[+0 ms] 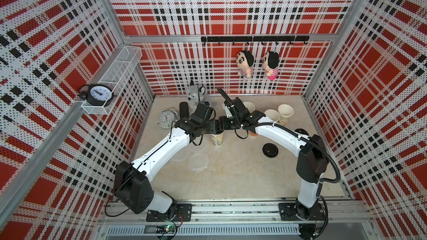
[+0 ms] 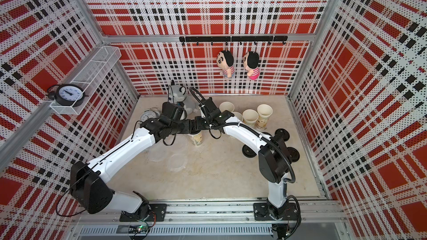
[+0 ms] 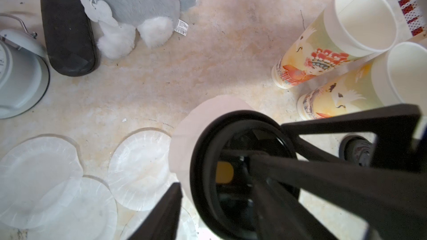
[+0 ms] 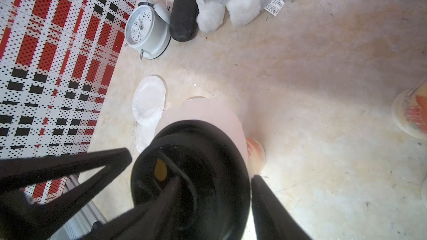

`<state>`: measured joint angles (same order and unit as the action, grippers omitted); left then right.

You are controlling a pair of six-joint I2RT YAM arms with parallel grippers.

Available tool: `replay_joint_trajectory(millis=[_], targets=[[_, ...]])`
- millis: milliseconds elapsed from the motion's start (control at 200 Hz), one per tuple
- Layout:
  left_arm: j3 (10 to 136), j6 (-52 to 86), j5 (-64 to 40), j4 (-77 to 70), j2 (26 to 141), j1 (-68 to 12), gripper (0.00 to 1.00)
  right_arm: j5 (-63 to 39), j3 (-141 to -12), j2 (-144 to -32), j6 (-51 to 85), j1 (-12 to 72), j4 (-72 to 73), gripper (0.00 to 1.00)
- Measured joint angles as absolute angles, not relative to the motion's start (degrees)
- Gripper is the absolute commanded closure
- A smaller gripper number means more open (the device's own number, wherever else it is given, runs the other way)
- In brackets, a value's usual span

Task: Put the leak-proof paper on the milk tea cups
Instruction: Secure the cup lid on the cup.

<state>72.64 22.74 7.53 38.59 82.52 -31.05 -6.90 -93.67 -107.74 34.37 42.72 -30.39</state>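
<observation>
Near the table's middle stands one milk tea cup (image 1: 217, 138), and both arms meet over its mouth. A sheet of leak-proof paper (image 3: 208, 116) is draped over that cup, with a black lid (image 3: 242, 139) on top of it. My right gripper (image 4: 215, 178) is half open astride the lid's rim. One finger of my left gripper (image 3: 215, 172) is inside the lid and the other stands just clear of the rim, so it is open. Loose paper sheets (image 3: 138, 169) lie flat on the table to the left. Open cups (image 1: 285, 111) stand at the back right.
Black lids (image 1: 270, 150) lie on the table near the right arm. A white alarm clock (image 1: 166, 118), a black case (image 1: 184, 109) and a grey plush (image 1: 195, 94) crowd the back left. A wire shelf with a black clock (image 1: 99, 94) hangs on the left wall.
</observation>
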Motion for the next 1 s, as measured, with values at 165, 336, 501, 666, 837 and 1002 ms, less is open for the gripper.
replay_joint_trajectory(millis=[165,336,501,666,837,1002], targets=[[72.5,24.2,7.0,39.0,78.7,-29.6,0.6,-6.9,-93.0,-107.5,34.4,42.7,-29.6,0.5],[70.2,25.2,5.5,37.8,76.7,-27.3,0.63,-6.9,-92.6,-107.3,34.4,42.7,-29.2,0.5],[67.3,25.7,4.2,37.0,77.1,-26.1,0.67,-6.9,-92.0,-107.0,34.5,42.7,-28.8,0.5],[66.2,25.7,3.2,35.4,78.0,-25.6,0.68,-6.9,-91.8,-106.9,34.6,42.7,-28.6,0.51],[65.7,25.7,2.6,34.0,78.4,-25.5,0.68,-6.9,-91.7,-106.9,34.6,42.7,-28.3,0.51],[65.7,25.7,2.1,33.0,78.6,-25.4,0.68,-6.9,-91.2,-106.8,34.6,42.7,-27.7,0.51]])
